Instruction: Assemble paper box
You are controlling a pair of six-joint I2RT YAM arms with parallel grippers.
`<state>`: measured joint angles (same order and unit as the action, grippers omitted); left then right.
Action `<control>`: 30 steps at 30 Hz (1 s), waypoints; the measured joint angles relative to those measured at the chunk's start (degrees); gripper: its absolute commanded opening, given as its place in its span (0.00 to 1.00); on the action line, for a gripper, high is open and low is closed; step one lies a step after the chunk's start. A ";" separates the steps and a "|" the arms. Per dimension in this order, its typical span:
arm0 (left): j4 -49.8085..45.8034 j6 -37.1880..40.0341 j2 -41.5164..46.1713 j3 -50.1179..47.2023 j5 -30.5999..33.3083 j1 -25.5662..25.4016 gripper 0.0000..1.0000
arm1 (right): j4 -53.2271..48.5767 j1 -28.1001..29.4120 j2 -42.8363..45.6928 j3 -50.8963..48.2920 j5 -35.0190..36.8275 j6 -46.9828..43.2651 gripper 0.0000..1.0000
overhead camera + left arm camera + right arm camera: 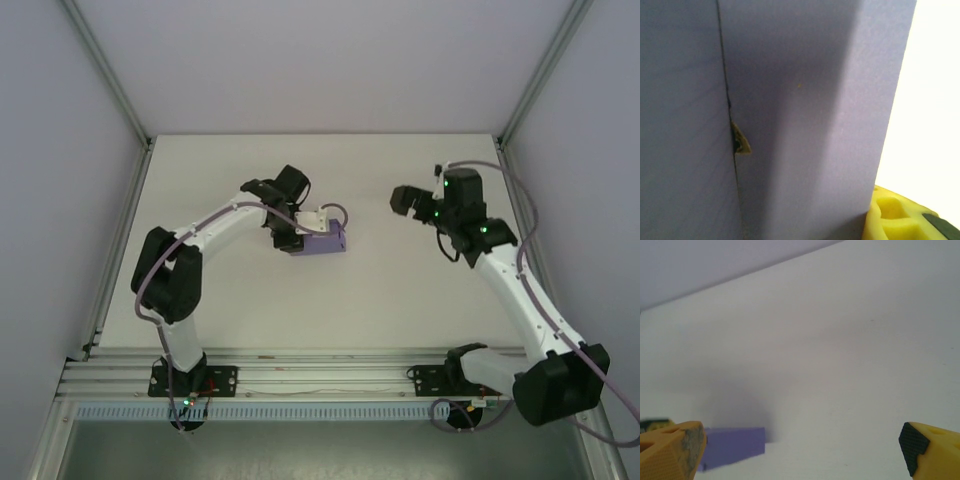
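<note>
The paper box [325, 243] is folded up and lying on the table [400, 300]. Its long axis runs side to side in the top view, with one short end tucked right at the left gripper [290, 232]. The other end points across toward the right gripper [405, 200], which hangs well apart from it.

The left wrist cam is jammed up against a lavender wall with a seam [732, 130] running down it and a small tan chip at the seam, detail the top view can't resolve. One yellow finger [897, 215] sits against the box's edge there, but I honestly can't tell if those jaws are pinching it.

The right wrist cam has its jaws spread wide with bare table between them. The box lies beyond them, off toward the scuffed finger [672, 450].
</note>
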<state>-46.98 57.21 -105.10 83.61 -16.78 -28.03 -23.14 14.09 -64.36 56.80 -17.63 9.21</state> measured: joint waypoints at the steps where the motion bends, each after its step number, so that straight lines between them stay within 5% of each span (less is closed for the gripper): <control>1: -1.05 0.20 -0.79 0.94 -0.28 0.00 0.37 | 1.70 0.00 0.02 -1.86 -2.10 -2.08 0.97; 11: -10.97 0.35 -9.14 13.25 -0.17 -0.11 0.43 | 9.44 3.65 -15.02 1.07 -21.18 -12.52 0.58; 16: -14.40 0.15 -12.24 17.99 -0.17 -0.63 0.44 | 8.74 6.29 -24.61 6.58 -23.15 -14.27 0.53; 23: -15.96 0.15 -13.55 20.02 -0.24 -0.81 0.44 | 9.79 7.39 -26.77 6.62 -24.00 -15.98 0.46; 30: -17.03 -0.13 -14.69 21.77 -0.48 -0.85 0.44 | 12.09 7.58 -26.80 5.75 -24.04 -16.13 0.26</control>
<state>-64.01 57.08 -119.79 105.38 -17.26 -28.88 -11.05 21.67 -91.15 62.54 -41.67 -6.92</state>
